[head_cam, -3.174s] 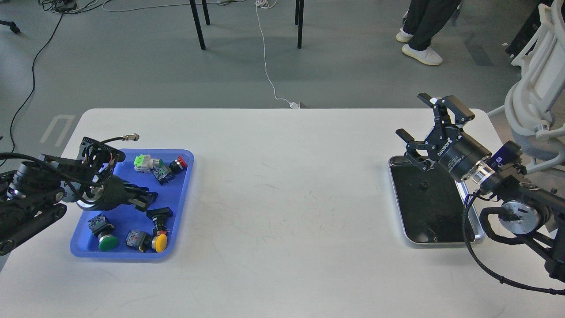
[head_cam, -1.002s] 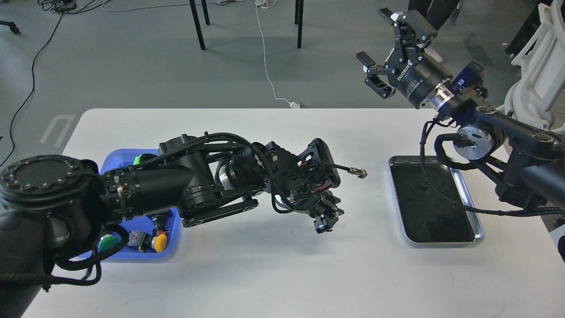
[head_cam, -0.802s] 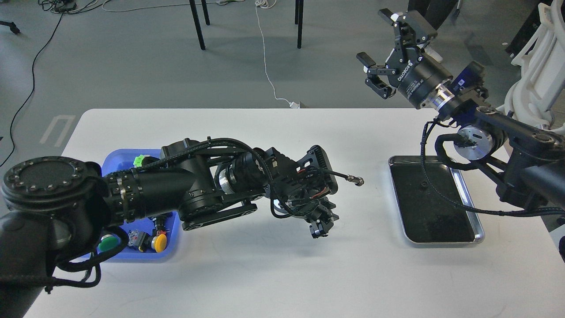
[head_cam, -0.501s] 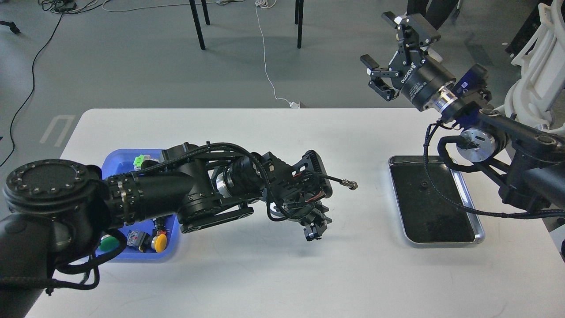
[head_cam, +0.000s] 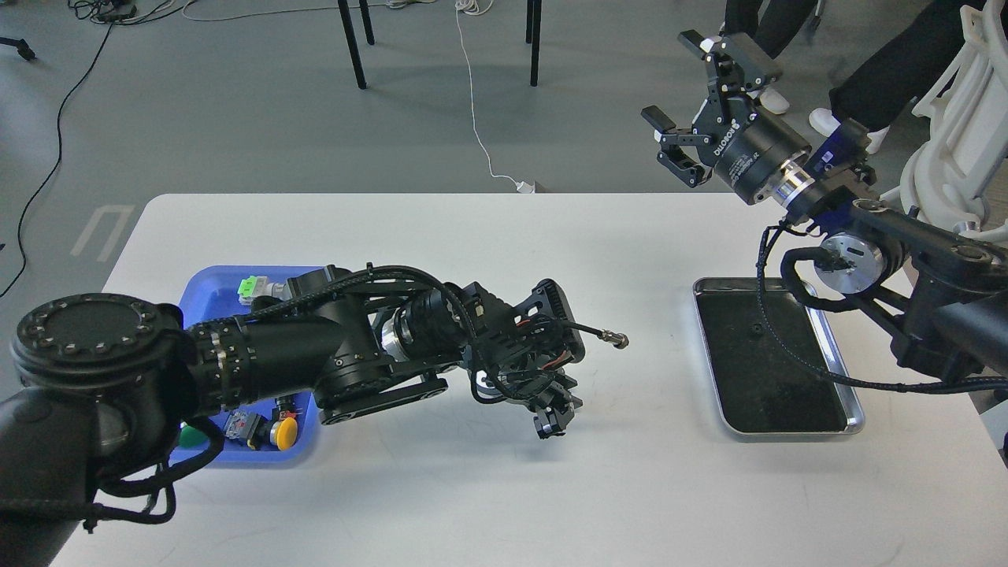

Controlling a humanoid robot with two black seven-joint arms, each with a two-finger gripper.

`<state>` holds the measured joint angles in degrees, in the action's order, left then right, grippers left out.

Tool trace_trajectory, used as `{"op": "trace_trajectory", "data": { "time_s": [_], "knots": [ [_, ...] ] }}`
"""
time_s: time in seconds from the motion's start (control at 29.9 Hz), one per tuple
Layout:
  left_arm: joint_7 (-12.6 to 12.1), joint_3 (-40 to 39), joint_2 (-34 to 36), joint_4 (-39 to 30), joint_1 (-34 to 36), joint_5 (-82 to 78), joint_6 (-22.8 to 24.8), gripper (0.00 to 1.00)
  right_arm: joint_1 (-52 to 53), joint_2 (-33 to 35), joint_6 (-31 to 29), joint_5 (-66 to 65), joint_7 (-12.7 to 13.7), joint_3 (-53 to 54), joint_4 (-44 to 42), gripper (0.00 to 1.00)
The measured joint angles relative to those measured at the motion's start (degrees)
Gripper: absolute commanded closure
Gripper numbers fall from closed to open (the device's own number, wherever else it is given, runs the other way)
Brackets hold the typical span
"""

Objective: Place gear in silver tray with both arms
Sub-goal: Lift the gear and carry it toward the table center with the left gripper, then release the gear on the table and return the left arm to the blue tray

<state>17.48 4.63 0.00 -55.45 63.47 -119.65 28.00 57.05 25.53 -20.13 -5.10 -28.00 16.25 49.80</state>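
Observation:
The silver tray lies on the right of the white table, with a dark shiny bottom. A small dark speck sits on that bottom; I cannot tell what it is. My left gripper hangs tip-down just above the table middle, well left of the tray. Its fingers are small and dark, so I cannot tell them apart or see anything held. No gear shows clearly. My right gripper is raised high beyond the table's far edge, above and behind the tray, with its fingers spread wide and empty.
A blue plastic tray on the left holds several push-button switches, partly hidden by my left arm. A cable plug sticks out from the left wrist toward the silver tray. Chair legs, cables and a person's legs are beyond the table.
My left gripper has moved right, from over the blue tray to near the table middle. My right gripper stays raised and open, but has moved higher. A person's legs have come into view at top right.

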Motion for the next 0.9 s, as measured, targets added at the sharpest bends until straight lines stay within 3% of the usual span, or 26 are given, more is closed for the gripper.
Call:
{"op": "trace_trajectory", "data": {
  "time_s": [0.1,0.47,0.7,0.9],
  "knots": [
    [0.0,0.1,0.0,0.2,-0.3,0.0,0.0,0.76,0.0,0.2,0.0,0.0,0.0,0.0,0.0,0.02],
    [0.3,-0.4,0.0,0.6,-1.3,0.7,0.0,0.24,-0.2,1.7,-0.3,0.0,0.0,0.0,0.2,0.02],
    [0.7,-3.4,0.9,-2.2,0.3,5.0,0.0,0.08,-0.8,3.0,-0.5,0.0,0.0,0.0,0.6,0.02],
    [0.5,-10.5,12.5,-4.1,0.8,16.5,0.0,0.04,-3.7,5.8,-0.8,0.1,0.0,1.0,1.6,0.02]
  ]
}}
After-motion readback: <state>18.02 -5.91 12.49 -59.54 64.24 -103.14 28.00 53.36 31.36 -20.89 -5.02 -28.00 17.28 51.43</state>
